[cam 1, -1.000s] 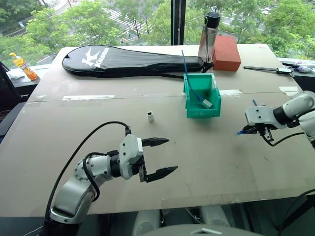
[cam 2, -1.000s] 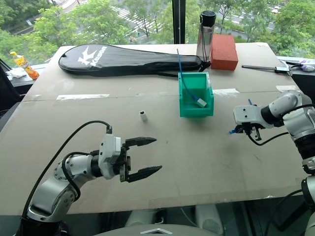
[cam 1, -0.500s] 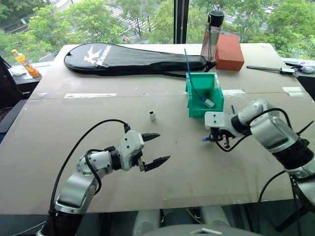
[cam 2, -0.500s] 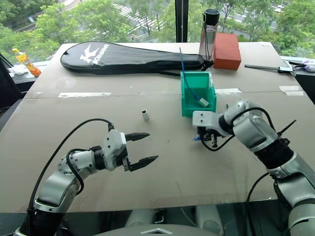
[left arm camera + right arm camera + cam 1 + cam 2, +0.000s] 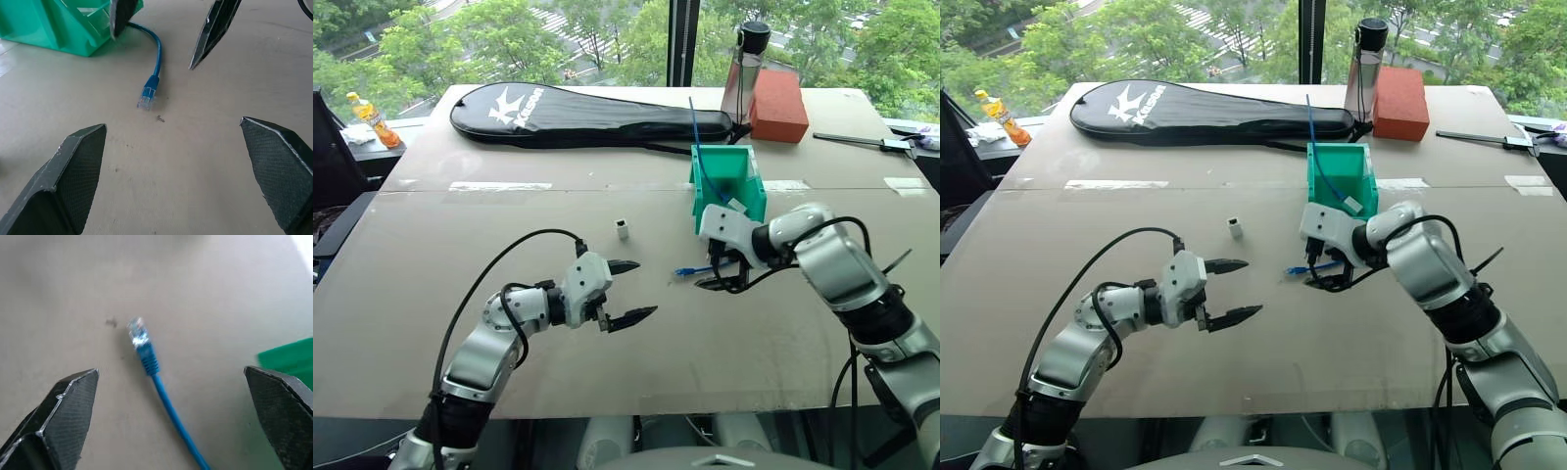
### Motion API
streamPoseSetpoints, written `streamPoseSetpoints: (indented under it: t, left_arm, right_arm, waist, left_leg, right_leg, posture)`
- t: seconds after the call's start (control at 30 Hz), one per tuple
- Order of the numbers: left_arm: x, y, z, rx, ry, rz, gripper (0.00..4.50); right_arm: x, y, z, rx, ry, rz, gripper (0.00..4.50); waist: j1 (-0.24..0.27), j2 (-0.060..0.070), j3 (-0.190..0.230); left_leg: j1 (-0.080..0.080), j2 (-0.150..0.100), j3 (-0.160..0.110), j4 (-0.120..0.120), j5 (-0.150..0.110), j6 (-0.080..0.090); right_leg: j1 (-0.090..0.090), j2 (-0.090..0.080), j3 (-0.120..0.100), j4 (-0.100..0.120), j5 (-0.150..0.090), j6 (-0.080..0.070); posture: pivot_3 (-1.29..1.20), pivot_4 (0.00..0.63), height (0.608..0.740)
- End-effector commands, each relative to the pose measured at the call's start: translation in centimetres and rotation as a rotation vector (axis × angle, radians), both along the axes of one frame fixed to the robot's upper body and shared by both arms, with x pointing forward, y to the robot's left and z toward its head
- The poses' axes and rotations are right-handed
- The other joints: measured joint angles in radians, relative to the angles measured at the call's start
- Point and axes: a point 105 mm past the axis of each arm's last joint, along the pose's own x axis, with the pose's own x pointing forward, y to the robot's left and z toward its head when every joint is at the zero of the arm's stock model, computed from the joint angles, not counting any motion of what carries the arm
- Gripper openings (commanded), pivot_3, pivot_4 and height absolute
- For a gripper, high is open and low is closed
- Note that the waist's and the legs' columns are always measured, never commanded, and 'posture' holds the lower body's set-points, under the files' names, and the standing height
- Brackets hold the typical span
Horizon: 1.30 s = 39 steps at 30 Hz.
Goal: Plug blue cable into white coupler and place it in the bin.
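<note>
My right hand [image 5: 717,277] hangs over the worktop [image 5: 460,264] with its fingers spread wide and nothing between them; the blue cable [image 5: 693,269] lies loose on the surface just under it, its clear plug end pointing toward my left hand [image 5: 628,292]. My left hand is also fully apart and empty, low over the worktop, with the plug a little way ahead of its fingertips. The white coupler [image 5: 623,230] stands by itself on the worktop, beyond my left hand and apart from both hands. The bin [image 5: 749,201] sits just behind my right hand, touching nothing I hold; a longer blue cable [image 5: 698,147] rises out of it, with a white block at its lower end inside. Farther back lies a black racket cover [image 5: 587,113] with white lettering I cannot read for certain, then a dark-capped bottle [image 5: 744,73] and a red-brown block [image 5: 777,103] beside it
</note>
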Motion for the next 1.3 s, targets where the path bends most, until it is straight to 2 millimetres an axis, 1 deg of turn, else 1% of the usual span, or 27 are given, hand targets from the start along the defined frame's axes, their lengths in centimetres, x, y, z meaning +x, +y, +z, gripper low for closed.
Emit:
streamPoseSetpoints:
  t: [0.03,0.1,0.17,0.27,0.33,0.5,0.6,0.77,0.87,0.93,0.97,1.0,1.03,1.13,1.2,1.3]
  left_arm:
    - [1.2,-0.5,0.2,0.03,-0.024,-0.017,4.5]
    - [2.1,-0.7,0.0,0.061,-0.032,-0.028,4.5]
    - [2.9,-0.9,0.0,0.079,-0.043,-0.042,4.5]
    - [4.1,-1.4,-0.2,0.115,-0.067,-0.078,4.5]
    - [4.6,-1.8,-0.3,0.125,-0.073,-0.1,4.5]
    - [5.4,-2.3,-0.4,0.14,-0.087,-0.139,4.5]
    - [5.7,-3.5,-0.5,0.147,-0.091,-0.178,4.5]
    - [6.2,-3.9,-1.0,0.177,-0.087,-0.18,4.5]
    - [6.2,-4.1,-1.6,0.19,-0.073,-0.186,3.74]
    - [6.2,-4.0,-2.0,0.206,-0.066,-0.186,2.82]
    - [6.2,-4.0,-2.1,0.211,-0.064,-0.186,2.2]
    - [6.2,-3.9,-2.1,0.213,-0.062,-0.186,1.84]
    - [6.3,-3.9,-2.1,0.213,-0.062,-0.186,1.31]
    - [6.2,-3.9,-2.1,0.208,-0.061,-0.189,0.05]
    - [6.2,-4.0,-2.1,0.204,-0.063,-0.193,0.05]
    - [5.4,-4.5,-0.3,0.111,-0.111,-0.235,0.05]
  right_arm:
    - [-1.9,-0.9,3.1,0.192,-0.088,0.011,4.45]
    - [-2.8,-2.1,3.0,0.262,-0.089,-0.057,4.45]
    - [-4.0,-3.4,2.3,0.278,-0.093,-0.097,4.45]
    - [-6.2,-5.6,0.6,0.31,-0.112,-0.208,4.45]
    - [-7.5,-6.5,-0.3,0.335,-0.104,-0.264,4.45]
    - [-9.7,-7.1,-1.1,0.363,-0.156,-0.297,4.45]
    - [-10.8,-7.9,-1.0,0.359,-0.23,-0.336,4.45]
    - [-11.3,-8.2,-1.2,0.336,-0.254,-0.347,4.45]
    - [-11.2,-8.3,-1.2,0.333,-0.257,-0.353,4.5]
    - [-11.3,-8.3,-1.2,0.33,-0.255,-0.355,4.5]
    - [-11.3,-8.3,-1.1,0.328,-0.254,-0.357,4.5]
    - [-11.3,-8.3,-1.1,0.328,-0.253,-0.36,4.5]
    - [-11.3,-8.3,-1.1,0.328,-0.252,-0.362,4.5]
    - [-11.1,-7.8,-1.4,0.371,-0.206,-0.4,4.5]
    - [-11.0,-7.3,-1.5,0.412,-0.171,-0.425,4.5]
    - [-10.8,-5.6,-1.9,0.564,-0.032,-0.488,4.5]
  waist:
    - [0.008,0.0,0.0]
    - [0.009,0.0,0.0]
    - [0.009,0.0,0.0]
    - [0.013,-0.002,-0.001]
    - [0.01,-0.002,-0.001]
    - [-0.008,-0.002,-0.002]
    - [-0.005,-0.003,-0.002]
    - [-0.005,-0.004,-0.002]
    - [-0.005,-0.004,-0.002]
    - [-0.001,-0.004,-0.002]
    - [0.0,-0.004,-0.002]
    - [0.001,-0.004,-0.003]
    - [0.002,-0.004,-0.003]
    - [0.004,-0.004,-0.003]
    - [0.004,-0.005,-0.004]
    - [0.004,-0.005,-0.004]
  left_leg:
    - [0.0,0.0,-0.001,0.0,0.0,0.0]
    - [0.0,0.0,-0.002,0.0,0.0,0.0]
    - [0.0,0.0,-0.003,0.0,0.0,0.0]
    - [-0.001,-0.001,-0.002,0.0,0.0,0.0]
    - [-0.001,-0.001,-0.004,0.0,0.0,0.0]
    - [0.002,-0.001,-0.001,0.001,0.0,0.0]
    - [0.002,-0.001,-0.003,0.001,0.0,0.0]
    - [0.002,-0.001,-0.001,0.002,0.0,0.0]
    - [0.002,-0.001,-0.001,0.002,0.0,0.0]
    - [0.002,-0.001,-0.002,0.002,0.0,0.0]
    - [0.002,-0.001,-0.002,0.002,0.0,0.0]
    - [0.002,-0.001,-0.002,0.002,0.0,0.0]
    - [0.002,-0.001,-0.002,0.002,0.0,0.0]
    - [0.002,-0.001,-0.002,0.002,0.0,0.0]
    - [0.002,0.0,-0.002,0.002,0.0,0.0]
    - [0.002,0.0,-0.002,0.002,0.0,0.0]
  right_leg:
    - [0.0,0.001,-0.001,0.0,0.0,0.001]
    - [0.001,0.001,-0.001,0.0,0.002,0.003]
    - [0.001,0.001,-0.002,0.0,0.002,0.003]
    - [0.001,0.001,-0.001,0.0,0.002,0.004]
    - [0.002,0.001,-0.002,0.0,0.001,0.005]
    - [0.002,0.001,0.002,0.001,0.001,0.005]
    - [0.003,0.003,0.001,0.001,0.0,0.004]
    - [0.003,0.003,0.003,0.001,0.0,0.004]
    - [0.003,0.003,0.003,0.001,-0.001,0.002]
    - [0.003,0.003,0.003,0.001,-0.001,0.002]
    - [0.003,0.003,0.003,0.001,-0.001,0.002]
    - [0.003,0.003,0.003,0.001,-0.001,0.002]
    - [0.003,0.003,0.003,0.001,-0.001,0.002]
    - [0.003,0.003,0.002,0.001,-0.001,0.001]
    - [0.003,0.003,0.003,0.001,-0.001,0.001]
    - [0.003,0.003,0.002,0.001,-0.001,0.001]
  posture:
    - [0.0,0.15,0.74]
    - [0.0,0.15,0.74]
    - [0.0,0.15,0.74]
    - [0.0,0.15,0.74]
    - [0.0,0.15,0.74]
    - [0.0,0.15,0.74]
    - [0.0,0.15,0.74]
    - [0.0,0.15,0.74]
    - [0.0,0.15,0.74]
    - [0.0,0.15,0.74]
    - [0.0,0.15,0.74]
    - [0.0,0.15,0.74]
    - [0.0,0.15,0.74]
    - [0.0,0.15,0.74]
    - [0.0,0.15,0.74]
    - [0.0,0.15,0.74]
